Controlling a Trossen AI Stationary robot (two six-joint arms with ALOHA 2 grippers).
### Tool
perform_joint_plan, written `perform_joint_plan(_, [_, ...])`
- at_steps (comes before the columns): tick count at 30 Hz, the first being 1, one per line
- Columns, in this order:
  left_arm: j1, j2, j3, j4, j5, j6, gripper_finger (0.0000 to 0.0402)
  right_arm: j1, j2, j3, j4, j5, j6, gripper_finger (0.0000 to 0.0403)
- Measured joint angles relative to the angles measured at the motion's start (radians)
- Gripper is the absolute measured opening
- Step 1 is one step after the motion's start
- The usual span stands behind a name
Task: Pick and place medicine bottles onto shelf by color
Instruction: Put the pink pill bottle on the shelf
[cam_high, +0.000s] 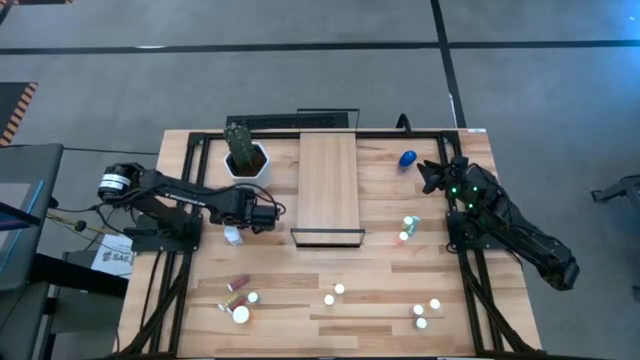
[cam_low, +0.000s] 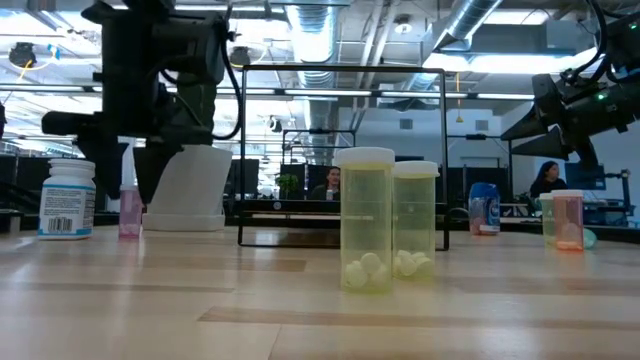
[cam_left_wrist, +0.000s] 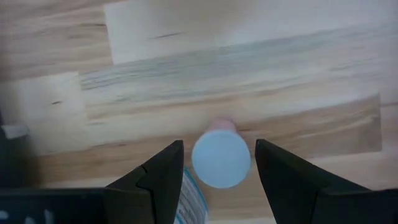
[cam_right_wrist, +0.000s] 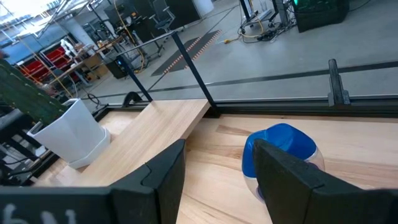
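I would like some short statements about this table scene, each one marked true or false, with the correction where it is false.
1. The left claw is open above a white-capped bottle. True.
2. The shelf already holds several bottles. False: no bottle is on its board.
3. The blue bottle lies near the right claw. True.
4. The cactus pot stands right of the shelf in the high view. False: it stands to its left.
5. The right claw grips the blue bottle. False: it is open and holds nothing.
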Motion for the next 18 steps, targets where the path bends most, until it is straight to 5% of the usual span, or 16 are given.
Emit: perform_joint_plan(18, [0.000,0.000,-0.004,0.008,-0.026,0.043,0.0173,0.000,0.000,0.000,0.000,0.000,0.000,0.0210])
